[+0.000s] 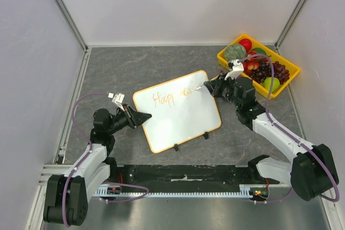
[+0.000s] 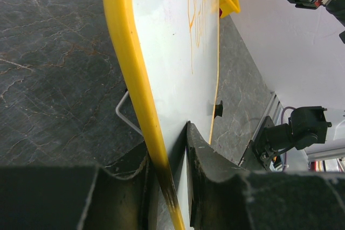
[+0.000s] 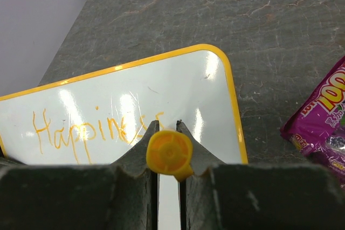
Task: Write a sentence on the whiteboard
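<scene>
Top external: left gripper [image 1: 144,117] clamped on whiteboard [image 1: 178,112] rim, right gripper [image 1: 213,88] clamped on orange marker [image 3: 170,153]. Word [image 1: 171,97], "Happiness", just ahead of that gripper. Grey marbled tabletop [image 1: 135,63] beneath, white walls [image 1: 178,4] beyond.

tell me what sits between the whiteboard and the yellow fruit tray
The right claw, shut on a marker whose tip reaches over the whiteboard, fills the gap before the fruit tray. The top view shows it best.
</scene>
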You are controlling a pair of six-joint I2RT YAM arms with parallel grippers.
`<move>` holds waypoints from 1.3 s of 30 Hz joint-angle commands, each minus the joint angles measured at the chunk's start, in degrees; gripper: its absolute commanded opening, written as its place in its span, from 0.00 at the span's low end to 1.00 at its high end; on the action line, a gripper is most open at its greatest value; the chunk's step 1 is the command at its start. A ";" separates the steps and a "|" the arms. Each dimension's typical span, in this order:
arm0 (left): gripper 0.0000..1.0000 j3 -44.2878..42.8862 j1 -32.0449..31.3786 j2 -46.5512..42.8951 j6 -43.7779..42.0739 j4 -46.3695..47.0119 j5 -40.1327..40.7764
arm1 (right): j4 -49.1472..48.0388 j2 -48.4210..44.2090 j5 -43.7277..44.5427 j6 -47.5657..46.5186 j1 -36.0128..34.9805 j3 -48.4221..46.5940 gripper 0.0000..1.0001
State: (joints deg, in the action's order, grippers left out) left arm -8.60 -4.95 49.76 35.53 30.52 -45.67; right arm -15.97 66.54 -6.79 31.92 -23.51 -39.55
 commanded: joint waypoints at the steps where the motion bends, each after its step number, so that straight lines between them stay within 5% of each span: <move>1: 0.02 0.34 -0.32 -0.01 -4.50 0.33 0.41 | 1.11 -1.50 1.16 -1.77 0.22 1.14 0.00; 18: 0.02 0.34 -0.32 -0.10 -4.42 0.33 0.41 | -4.69 0.26 -2.35 4.90 0.13 1.06 0.00; 39: 0.02 0.34 -0.32 0.08 -4.42 0.59 0.23 | 6.12 -17.93 -2.53 -0.80 1.09 2.63 0.00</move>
State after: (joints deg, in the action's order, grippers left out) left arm -8.60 -4.95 49.74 35.53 30.52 -45.67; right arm -12.27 50.19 -9.39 34.41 -22.61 -37.60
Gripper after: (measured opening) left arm 0.283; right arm 0.186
